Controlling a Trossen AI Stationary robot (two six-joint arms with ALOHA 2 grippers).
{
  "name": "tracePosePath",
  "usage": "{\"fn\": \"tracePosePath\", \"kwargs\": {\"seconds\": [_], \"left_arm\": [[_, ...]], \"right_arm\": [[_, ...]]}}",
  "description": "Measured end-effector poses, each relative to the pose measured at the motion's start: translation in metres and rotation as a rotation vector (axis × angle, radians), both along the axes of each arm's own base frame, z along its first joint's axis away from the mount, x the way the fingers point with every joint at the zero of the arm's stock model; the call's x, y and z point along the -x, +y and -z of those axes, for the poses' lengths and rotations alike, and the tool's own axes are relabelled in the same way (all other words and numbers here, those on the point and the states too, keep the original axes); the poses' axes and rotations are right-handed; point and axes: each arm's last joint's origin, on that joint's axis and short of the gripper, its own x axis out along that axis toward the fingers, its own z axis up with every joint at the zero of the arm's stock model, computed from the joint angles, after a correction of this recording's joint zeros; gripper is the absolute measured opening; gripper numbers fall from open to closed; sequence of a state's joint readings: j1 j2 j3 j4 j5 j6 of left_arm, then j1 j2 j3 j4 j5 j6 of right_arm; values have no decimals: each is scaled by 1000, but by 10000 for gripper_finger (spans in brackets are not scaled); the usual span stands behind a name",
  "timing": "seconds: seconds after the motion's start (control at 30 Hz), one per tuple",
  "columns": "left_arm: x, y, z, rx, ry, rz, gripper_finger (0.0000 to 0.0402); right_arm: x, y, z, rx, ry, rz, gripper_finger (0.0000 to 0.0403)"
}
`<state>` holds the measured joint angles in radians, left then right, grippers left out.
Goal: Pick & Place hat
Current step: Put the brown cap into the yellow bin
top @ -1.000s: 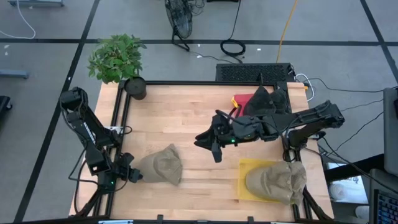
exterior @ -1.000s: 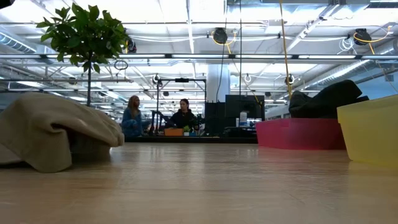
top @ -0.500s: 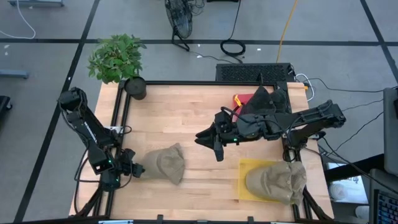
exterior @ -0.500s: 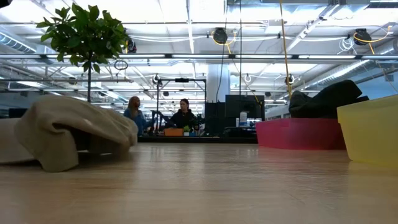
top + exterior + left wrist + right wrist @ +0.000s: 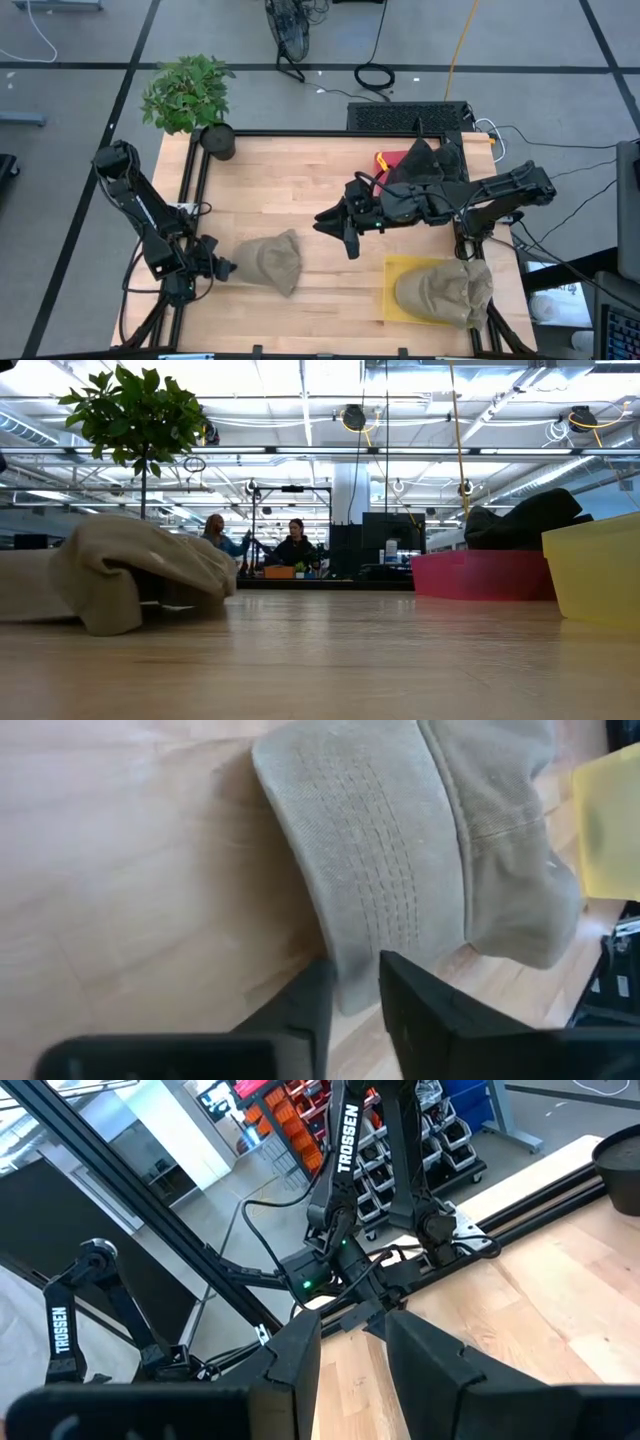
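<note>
Left wrist view: left gripper (image 5: 355, 982) fingers pinch hat (image 5: 420, 840) brim edge, hat on tabletop (image 5: 300, 190) near left edge. Soft, light, floppy; stitched brim stiffest hold. Right gripper (image 5: 348, 240) hovers mid-table, fingers apart, empty.

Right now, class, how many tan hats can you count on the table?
2: one tan hat lies near the left gripper; another rests on the yellow tray. Dark items in the red tray are unclear.
</note>
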<state>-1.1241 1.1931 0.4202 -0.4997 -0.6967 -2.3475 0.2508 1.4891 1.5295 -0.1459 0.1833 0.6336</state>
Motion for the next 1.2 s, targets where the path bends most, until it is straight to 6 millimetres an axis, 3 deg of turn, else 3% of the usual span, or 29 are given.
{"fn": "tracePosePath", "kwargs": {"seconds": [0.23, 0.33, 0.8, 1.0, 1.2], "left_arm": [[-6, 4, -1, -72, -57, -11, 9], [-7, 3, -2, -78, -59, 5, 7], [-4, 12, 8, -50, -6, -59, 162], [-7, 20, 23, 12, -62, -87, 189], [-13, 18, 19, -24, -162, -89, 191]], "right_arm": [[0, 0, 0, -1, 0, 0, 102], [0, 0, 0, -1, 0, 0, 102], [0, 0, 0, -8, 1, 1, 102], [0, 0, 0, -9, 1, 1, 102], [0, 0, 0, -20, 2, 4, 102]]}}
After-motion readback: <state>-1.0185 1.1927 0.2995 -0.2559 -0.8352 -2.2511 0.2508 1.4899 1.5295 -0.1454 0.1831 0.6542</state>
